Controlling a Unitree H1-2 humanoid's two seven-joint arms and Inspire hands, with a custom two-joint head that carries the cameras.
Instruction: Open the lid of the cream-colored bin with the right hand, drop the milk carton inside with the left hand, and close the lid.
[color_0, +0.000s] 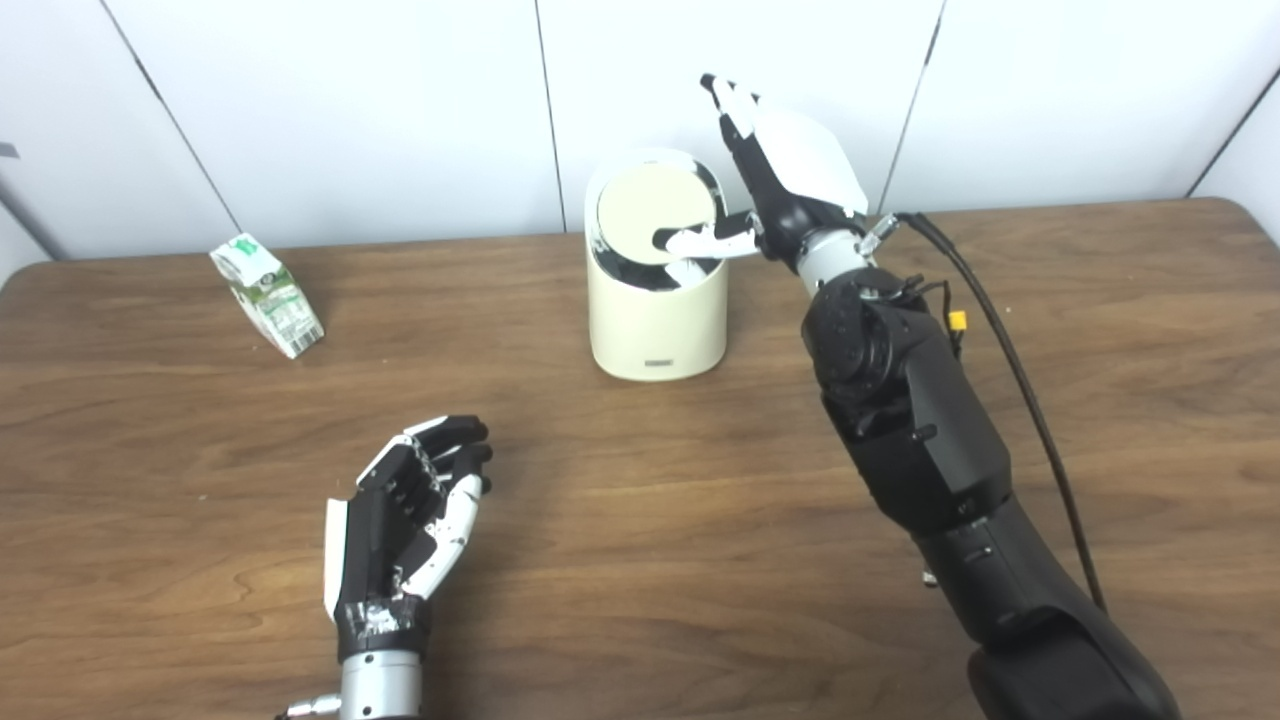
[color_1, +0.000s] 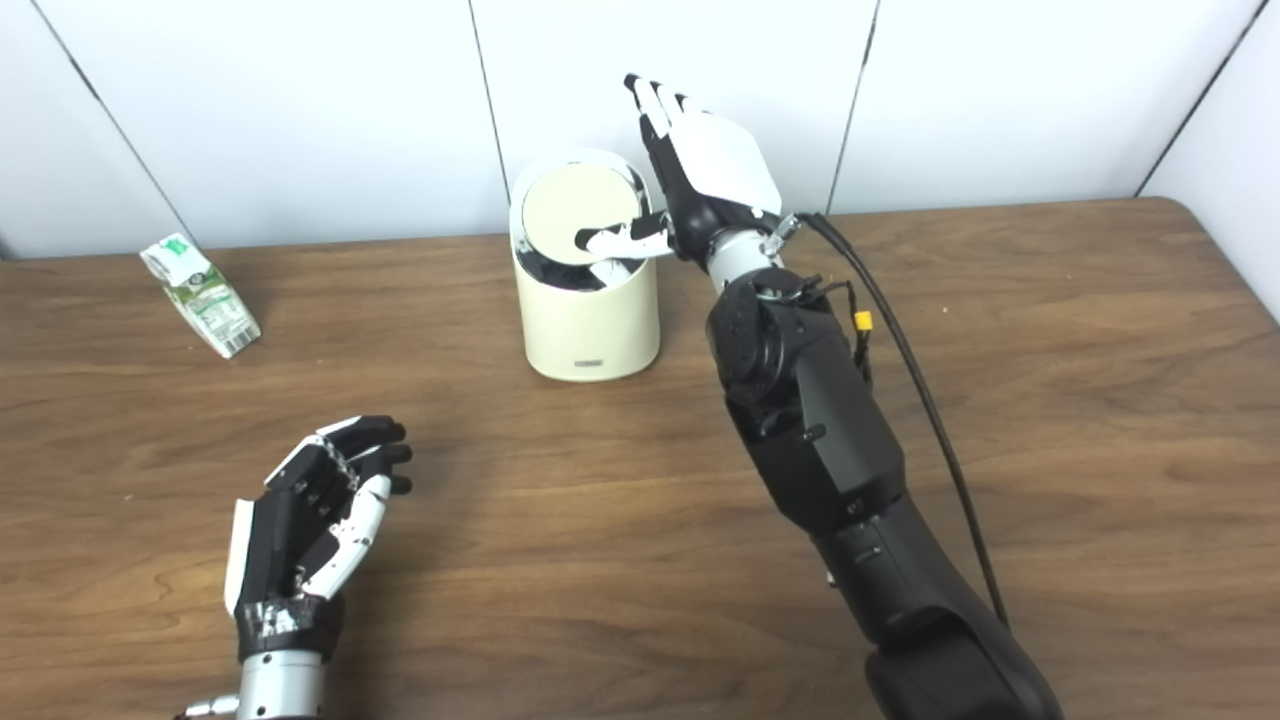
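Left eye view puts the cream-colored bin (color_0: 657, 325) near the far edge of the desk (color_0: 640, 520), close to the white wall panels (color_0: 350, 110); it is a smooth rounded cylinder with a small label low on its front; its round lid (color_0: 655, 212) is shut inside a shiny chrome rim, with dark reflections showing below it. Just right of the bin, the right hand (color_0: 775, 175) stands upright, its fingers (color_0: 728, 100) straight and pointing up beside the rim, while its black-tipped thumb reaches across the lid's lower edge and touches it; it grips nothing, fingers spread apart from the thumb. Well left of the bin, the milk carton (color_0: 268, 295) stands upright near the far edge, a white and green box with a gabled top, apart from both hands. Nearer than the bin and to its left, the left hand (color_0: 410, 510) rests low over the desk, palm turned inward, fingers loosely curled and holding nothing. Bare wood-grain surface stretches wide between bin, carton and left hand; a black cable (color_0: 1010, 370) trails along the right arm.
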